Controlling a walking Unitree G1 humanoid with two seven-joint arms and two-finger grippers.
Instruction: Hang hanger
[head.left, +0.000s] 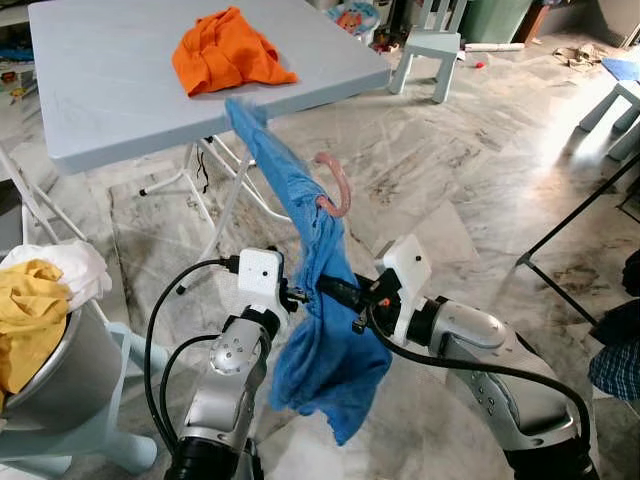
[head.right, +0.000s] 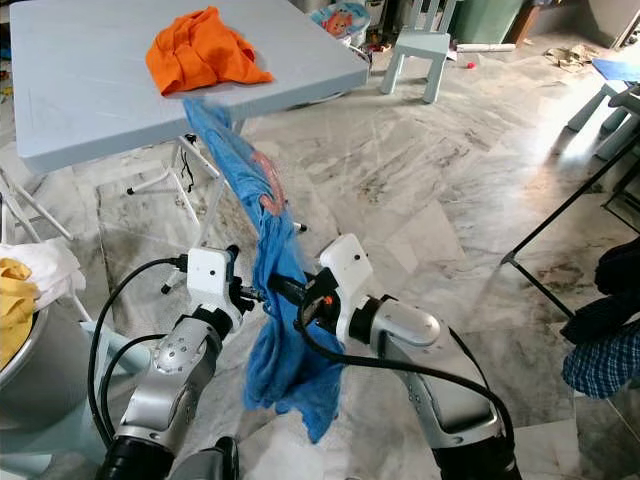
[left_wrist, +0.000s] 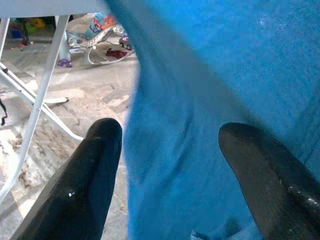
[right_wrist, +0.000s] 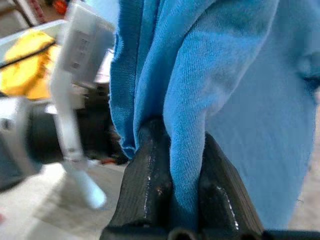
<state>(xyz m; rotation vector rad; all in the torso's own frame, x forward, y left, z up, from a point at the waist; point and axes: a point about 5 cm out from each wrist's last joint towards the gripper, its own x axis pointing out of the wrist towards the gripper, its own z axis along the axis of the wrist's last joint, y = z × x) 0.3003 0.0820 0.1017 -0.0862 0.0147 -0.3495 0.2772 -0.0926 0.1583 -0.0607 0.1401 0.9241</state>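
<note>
The right claw (right_wrist: 182, 175) is clamped tight on a fold of the blue garment (head.left: 320, 330), its two black fingers (right_wrist: 150, 180) pressed together with the cloth pinched between them. Just across from it, the left claw (left_wrist: 170, 175) stands parted, its fingers (left_wrist: 95, 170) spread to either side of the same blue cloth, which hangs down between them; whether either finger touches the fabric cannot be told. Both claws meet at about the middle of the garment, facing each other from opposite sides. Above them the cloth rises in a twisted strip up towards the edge of the grey desk (head.left: 100, 90), its top end in the air in front of it. Partway up that strip, above the right claw, the pink hook of the hanger (head.left: 336, 188) curls out of the cloth; the rest of the hanger is wrapped inside the fabric. Below the claws the garment sags in a loose bunch over the marble floor (head.left: 450, 180). Farther up, on the desk top, lies a crumpled orange garment (head.left: 226, 52). To the outside of the left claw stands a metal bin (head.left: 60, 370) heaped with yellow and white laundry (head.left: 35, 295). Well beyond the desk is a small pale stool (head.left: 428, 55).
</note>
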